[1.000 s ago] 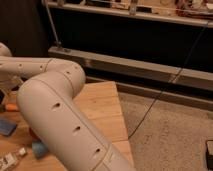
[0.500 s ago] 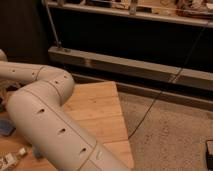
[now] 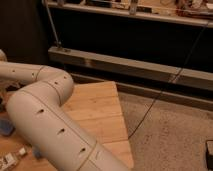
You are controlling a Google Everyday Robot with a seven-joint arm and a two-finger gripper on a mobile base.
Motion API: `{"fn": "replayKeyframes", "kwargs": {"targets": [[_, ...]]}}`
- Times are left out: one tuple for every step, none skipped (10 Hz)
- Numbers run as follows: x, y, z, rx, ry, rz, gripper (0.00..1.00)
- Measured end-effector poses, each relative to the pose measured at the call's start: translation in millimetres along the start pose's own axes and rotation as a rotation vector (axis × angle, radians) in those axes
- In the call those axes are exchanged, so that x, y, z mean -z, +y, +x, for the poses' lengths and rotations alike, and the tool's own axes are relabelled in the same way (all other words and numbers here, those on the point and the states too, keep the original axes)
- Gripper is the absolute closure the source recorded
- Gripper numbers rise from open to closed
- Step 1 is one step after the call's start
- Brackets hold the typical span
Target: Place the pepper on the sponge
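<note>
You see the robot's white arm [image 3: 45, 117] crossing the wooden table [image 3: 97, 105] and leaving at the left edge, with neither gripper nor pepper in view, so you cannot tell the jaws' state or the pepper's handling.

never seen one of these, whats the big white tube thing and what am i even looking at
The big white tube is a robot's arm, bent like an elbow and seen close up by the only camera; where that camera sits is not known. The arm reaches over a wooden table and runs off the left edge, so its gripper, the two-finger hand at its end, is out of view, and nothing held can be seen. A blue object peeks out at the left, with a small white item below it. No pepper shows. A black cable crosses the floor.
</note>
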Motion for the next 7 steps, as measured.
{"fn": "replayKeyframes", "kwargs": {"targets": [[0,0,0,0.0,0.0,0.0,0.35],[0,0,0,0.003,-0.001,0.0,0.35],[-2,5,0,0.035,-0.005,-0.008,0.35],[-4,9,-1,0.059,-0.008,-0.017,0.35],[-9,15,-1,0.092,-0.012,-0.029,0.35],[-12,19,-2,0.117,-0.018,-0.038,0.35],[-17,23,-2,0.141,-0.022,-0.047,0.35]]}}
